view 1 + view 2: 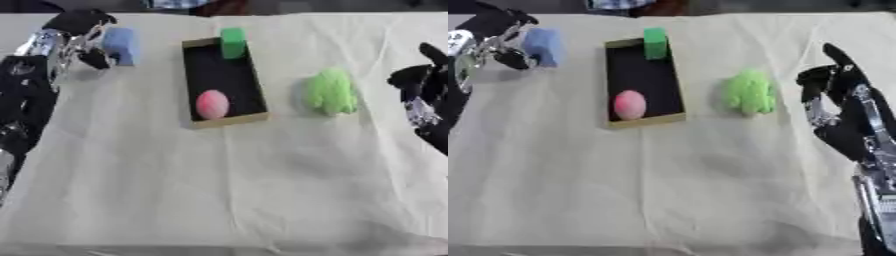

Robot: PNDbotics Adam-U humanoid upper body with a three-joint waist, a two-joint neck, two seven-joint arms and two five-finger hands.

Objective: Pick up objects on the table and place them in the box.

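Left hand [80,37]: black shell and fingers with shiny silver metal segments at the knuckles and wrist. Left arm [24,100] below it is mostly black and glossy, with a silver joint near the lower edge. Right hand [833,82]: black fingers and thumb, silver linkages and small metal parts showing along the palm. Right forearm [872,165] is black with a silver bar along it.

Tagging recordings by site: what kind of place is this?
Probably a lab test bench, not a home: a table under plain cloth, a shallow box holding a pink ball, and foam-like toy shapes such as a light green lump.
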